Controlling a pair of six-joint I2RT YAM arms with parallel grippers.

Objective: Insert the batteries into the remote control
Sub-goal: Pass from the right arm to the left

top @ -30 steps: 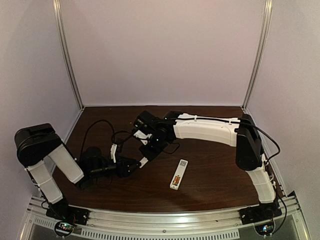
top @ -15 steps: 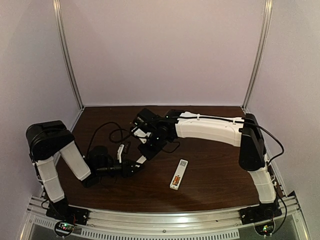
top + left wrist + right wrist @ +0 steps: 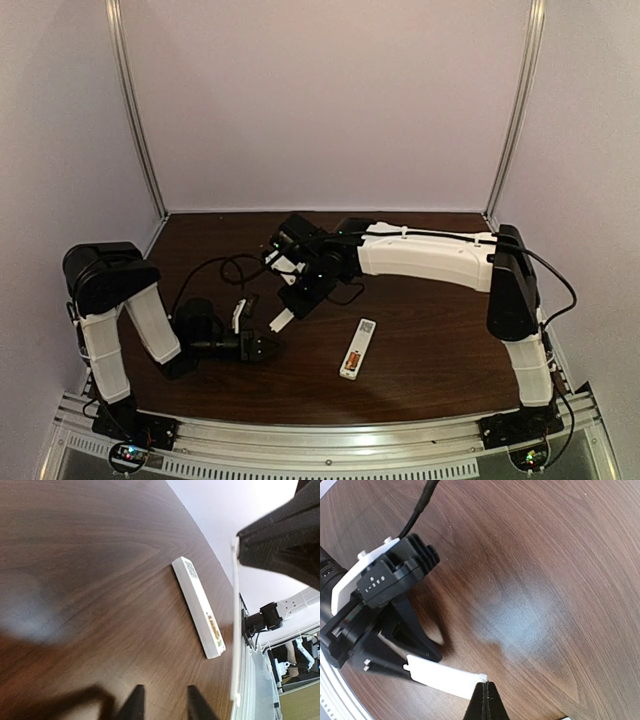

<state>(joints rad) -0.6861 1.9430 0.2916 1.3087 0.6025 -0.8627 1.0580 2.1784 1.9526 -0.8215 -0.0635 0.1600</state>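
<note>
Left gripper (image 3: pixel 165 706) narrower — remote control (image 3: pixel 198 607) ahead

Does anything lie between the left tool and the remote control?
Nothing visible does: bare table lies between the left tool and the remote control. The white cover plate, pinched by the right tool, hangs to one side of that line, not across it.

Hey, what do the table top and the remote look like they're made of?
Table top: dark wood or wood-look laminate, semi-gloss; grain lines and soft glare show. Remote control: likely white plastic, smooth, fairly matte; even colour, crisp straight edges.
</note>
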